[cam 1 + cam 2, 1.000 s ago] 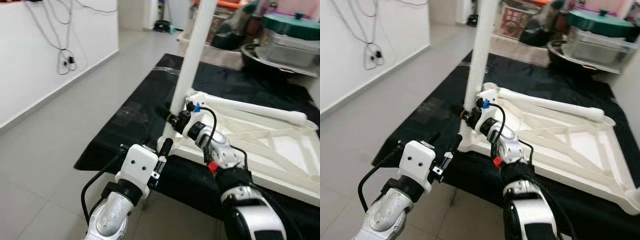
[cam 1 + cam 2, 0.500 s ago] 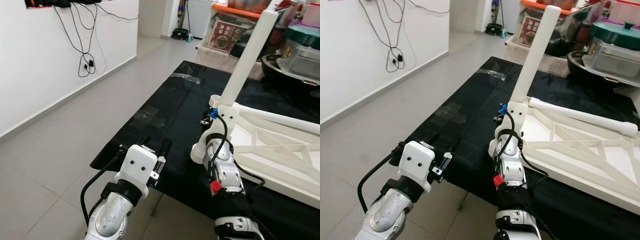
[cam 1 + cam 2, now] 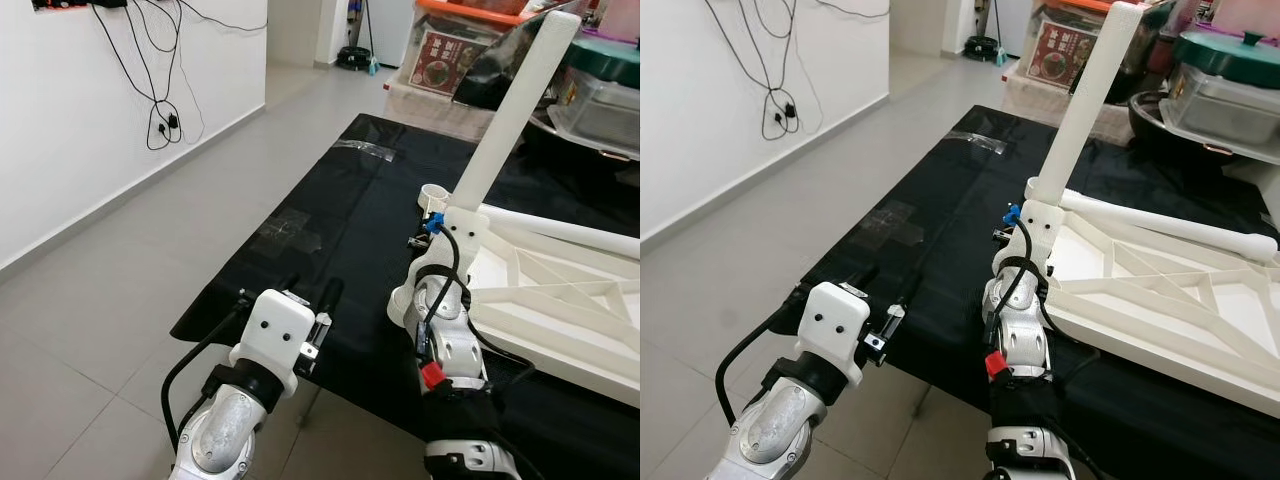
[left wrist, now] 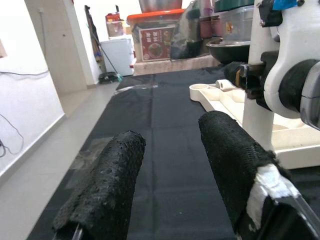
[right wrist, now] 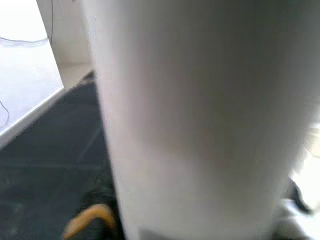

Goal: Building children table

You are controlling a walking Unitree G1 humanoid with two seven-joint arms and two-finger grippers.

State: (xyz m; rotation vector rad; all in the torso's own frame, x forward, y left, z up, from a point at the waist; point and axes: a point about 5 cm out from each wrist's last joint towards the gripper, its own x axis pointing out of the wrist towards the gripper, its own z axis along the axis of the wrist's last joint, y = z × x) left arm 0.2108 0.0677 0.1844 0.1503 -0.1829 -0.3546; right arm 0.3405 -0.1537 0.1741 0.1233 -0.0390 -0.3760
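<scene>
An upturned white children's table frame (image 3: 560, 290) lies on a black mat (image 3: 330, 200). A long white table leg (image 3: 510, 120) rises from the frame's near left corner, leaning to the right. My right gripper (image 3: 440, 228) sits at the base of this leg and is shut on it. In the right wrist view the leg (image 5: 200, 115) looms very close and blurred. A round white socket (image 3: 435, 193) shows just behind the leg's base. My left gripper (image 4: 170, 165) hovers open over the mat's front edge, left of the frame, holding nothing.
Grey tile floor (image 3: 100, 300) stretches to the left, up to a white wall with hanging cables (image 3: 165, 120). Storage boxes and pots (image 3: 1225, 80) crowd the back right behind the mat.
The head view has turned slightly to the left. The leg leans further right than a second ago, with my right gripper still at its base. My left gripper has not moved.
</scene>
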